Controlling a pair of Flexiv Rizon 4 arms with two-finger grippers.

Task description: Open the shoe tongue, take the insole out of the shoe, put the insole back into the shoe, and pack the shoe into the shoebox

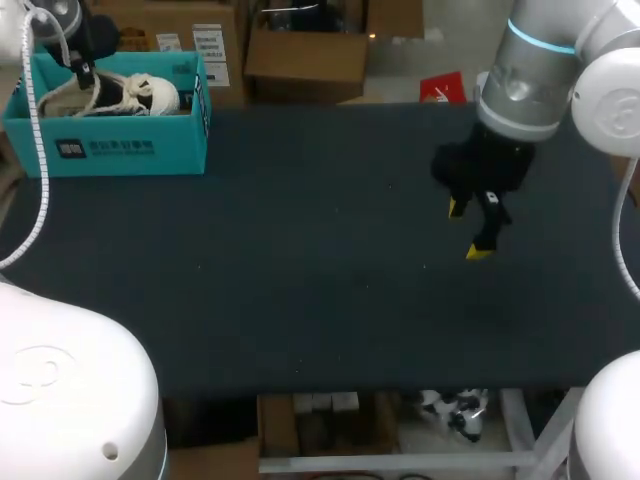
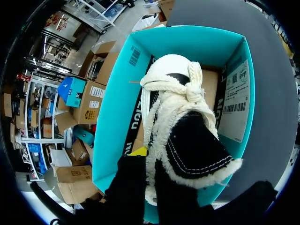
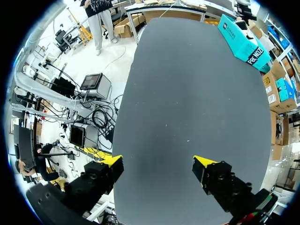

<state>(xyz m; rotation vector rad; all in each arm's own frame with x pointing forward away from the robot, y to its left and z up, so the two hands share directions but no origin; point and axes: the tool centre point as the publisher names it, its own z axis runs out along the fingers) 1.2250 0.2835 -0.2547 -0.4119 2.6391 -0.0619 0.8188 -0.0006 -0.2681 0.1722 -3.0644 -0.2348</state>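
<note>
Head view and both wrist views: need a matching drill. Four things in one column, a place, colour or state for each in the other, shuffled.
Things
1. shoe
2. shoebox
3. right gripper
4. table

Place, colour or state
A. teal, at the table's far left corner
B. open, over bare table, holding nothing
C. dark grey, bears the box
D. black and cream, lying inside the box

Pairs: 1-D, 2-A, 3-B, 4-C
</note>
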